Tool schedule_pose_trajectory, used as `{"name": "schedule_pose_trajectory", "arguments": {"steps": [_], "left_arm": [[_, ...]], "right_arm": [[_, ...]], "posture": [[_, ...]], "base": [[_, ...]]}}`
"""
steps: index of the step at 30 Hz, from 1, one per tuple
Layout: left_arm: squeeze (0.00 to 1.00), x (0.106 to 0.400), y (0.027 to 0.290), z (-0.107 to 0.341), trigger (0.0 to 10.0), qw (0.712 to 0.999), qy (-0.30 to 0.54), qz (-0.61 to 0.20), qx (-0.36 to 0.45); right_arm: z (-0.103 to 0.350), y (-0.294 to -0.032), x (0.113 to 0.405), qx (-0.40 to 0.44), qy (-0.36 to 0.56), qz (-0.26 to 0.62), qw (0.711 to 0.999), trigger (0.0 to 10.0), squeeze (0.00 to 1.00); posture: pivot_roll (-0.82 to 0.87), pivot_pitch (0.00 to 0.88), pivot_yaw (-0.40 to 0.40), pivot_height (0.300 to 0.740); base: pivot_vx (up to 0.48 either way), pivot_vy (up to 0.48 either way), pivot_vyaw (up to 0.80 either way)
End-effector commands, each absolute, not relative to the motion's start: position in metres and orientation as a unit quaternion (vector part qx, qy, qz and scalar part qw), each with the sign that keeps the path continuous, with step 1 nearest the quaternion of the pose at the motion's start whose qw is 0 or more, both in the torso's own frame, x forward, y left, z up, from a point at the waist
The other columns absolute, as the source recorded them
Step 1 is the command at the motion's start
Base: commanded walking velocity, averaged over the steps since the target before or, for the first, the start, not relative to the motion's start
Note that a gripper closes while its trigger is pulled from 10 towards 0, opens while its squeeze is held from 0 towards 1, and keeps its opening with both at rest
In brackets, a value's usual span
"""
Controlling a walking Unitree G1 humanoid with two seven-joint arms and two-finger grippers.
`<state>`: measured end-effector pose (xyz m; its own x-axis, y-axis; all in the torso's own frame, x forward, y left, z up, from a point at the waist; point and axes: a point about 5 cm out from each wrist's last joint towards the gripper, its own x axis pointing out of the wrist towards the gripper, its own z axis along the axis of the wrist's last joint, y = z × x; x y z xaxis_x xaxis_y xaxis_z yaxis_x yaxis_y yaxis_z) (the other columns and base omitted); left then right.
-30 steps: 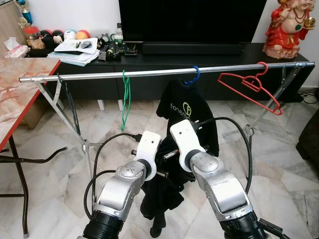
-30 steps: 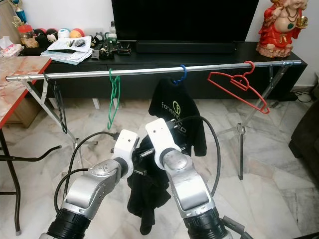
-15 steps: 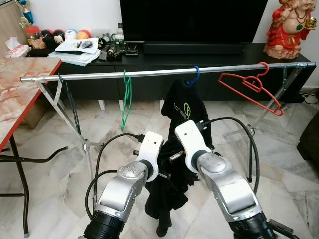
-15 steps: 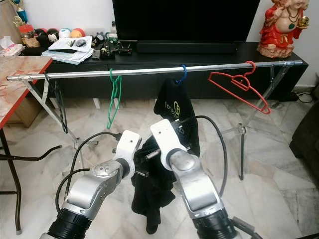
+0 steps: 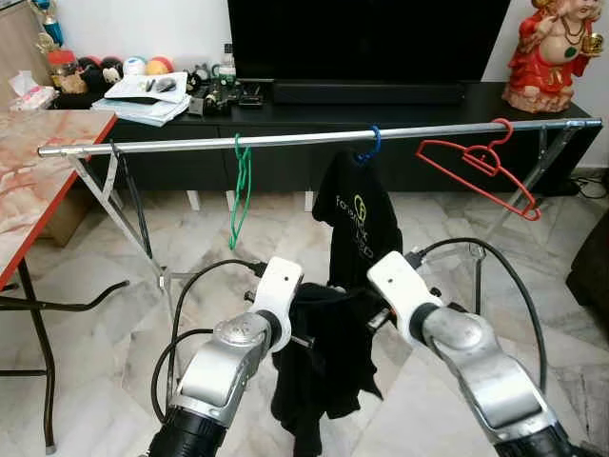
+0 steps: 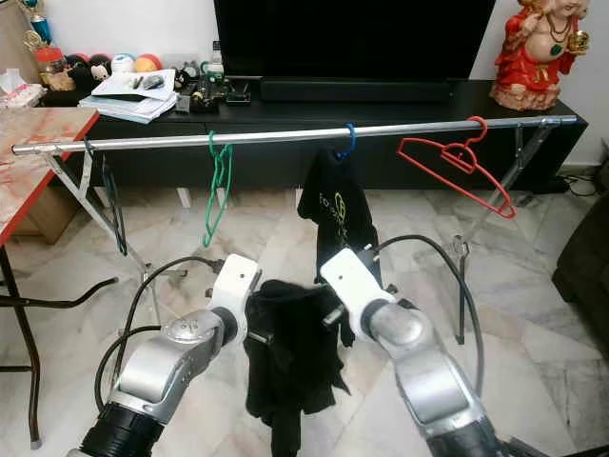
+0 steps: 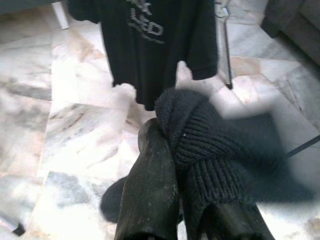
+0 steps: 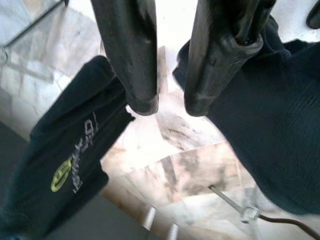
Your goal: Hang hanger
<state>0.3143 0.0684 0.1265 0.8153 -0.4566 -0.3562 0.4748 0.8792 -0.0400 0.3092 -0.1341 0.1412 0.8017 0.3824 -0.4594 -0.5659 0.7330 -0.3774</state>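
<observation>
A black knit garment (image 5: 319, 362) is stretched between my two grippers, low in front of the clothes rail (image 5: 285, 140). My left gripper (image 7: 172, 145) is shut on a bunch of it. My right gripper (image 8: 167, 105) is open: floor shows between its fingers, and the garment lies against the outer side of one finger (image 8: 215, 55). On the rail hang a green hanger (image 5: 242, 186), a blue hanger (image 5: 371, 143) carrying a black printed T-shirt (image 5: 357, 224), a tilted red hanger (image 5: 481, 162) and a black hanger (image 5: 128, 190) at the far left.
The rail's folding legs (image 5: 124, 228) stand on the marble floor. A red-topped table (image 5: 38, 181) is at the left. Behind the rail is a black TV cabinet (image 5: 428, 100) with a red statue (image 5: 547, 48). A dark sofa edge (image 5: 595, 267) is at the right.
My right arm has swung out to the right, and the black garment, bunched between the arms before, is now spread wide. The left arm has hardly moved.
</observation>
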Motion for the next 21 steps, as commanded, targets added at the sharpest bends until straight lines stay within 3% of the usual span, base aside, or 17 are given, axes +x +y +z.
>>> {"name": "schedule_pose_trajectory", "arguments": {"steps": [1,2,3,4,13,17,21], "left_arm": [[0.00,0.313,0.062,0.134,0.0,0.950,0.167,-0.264,0.021],[0.00,0.313,0.062,0.134,0.0,0.949,0.166,-0.267,0.021],[0.00,0.313,0.061,0.135,0.0,0.949,0.165,-0.269,0.019],[0.00,0.312,0.059,0.137,0.0,0.947,0.163,-0.276,0.016],[0.00,0.310,0.055,0.141,0.0,0.940,0.161,-0.299,0.020],[0.00,0.314,0.056,0.143,0.0,0.941,0.161,-0.298,0.021],[0.00,0.318,0.057,0.145,0.0,0.942,0.160,-0.295,0.023]], "right_arm": [[0.132,-0.136,0.307,-0.272,0.184,0.272,0.905,10.0,1.00],[0.129,-0.137,0.307,-0.269,0.188,0.268,0.906,10.0,0.80],[0.128,-0.138,0.307,-0.267,0.191,0.265,0.907,10.0,0.80],[0.123,-0.141,0.307,-0.263,0.197,0.261,0.908,10.0,0.00],[0.102,-0.151,0.305,-0.245,0.210,0.267,0.908,10.0,0.00],[0.072,-0.153,0.275,-0.288,0.254,0.372,0.845,10.0,0.00],[0.053,-0.166,0.268,-0.305,0.273,0.358,0.839,10.0,0.00]], "posture": [[-0.07,0.087,-0.005,0.740],[-0.07,0.087,-0.005,0.740],[-0.07,0.087,-0.005,0.740],[-0.07,0.087,-0.005,0.740],[-0.06,0.082,-0.003,0.740],[-0.06,0.083,-0.003,0.740],[-0.06,0.087,-0.003,0.740]], "base": [[0.000,0.000,0.00],[0.000,0.000,0.00],[0.000,0.000,0.00],[0.000,0.000,0.00],[0.000,0.000,0.00],[0.000,0.000,0.00],[0.000,0.000,0.00]]}}
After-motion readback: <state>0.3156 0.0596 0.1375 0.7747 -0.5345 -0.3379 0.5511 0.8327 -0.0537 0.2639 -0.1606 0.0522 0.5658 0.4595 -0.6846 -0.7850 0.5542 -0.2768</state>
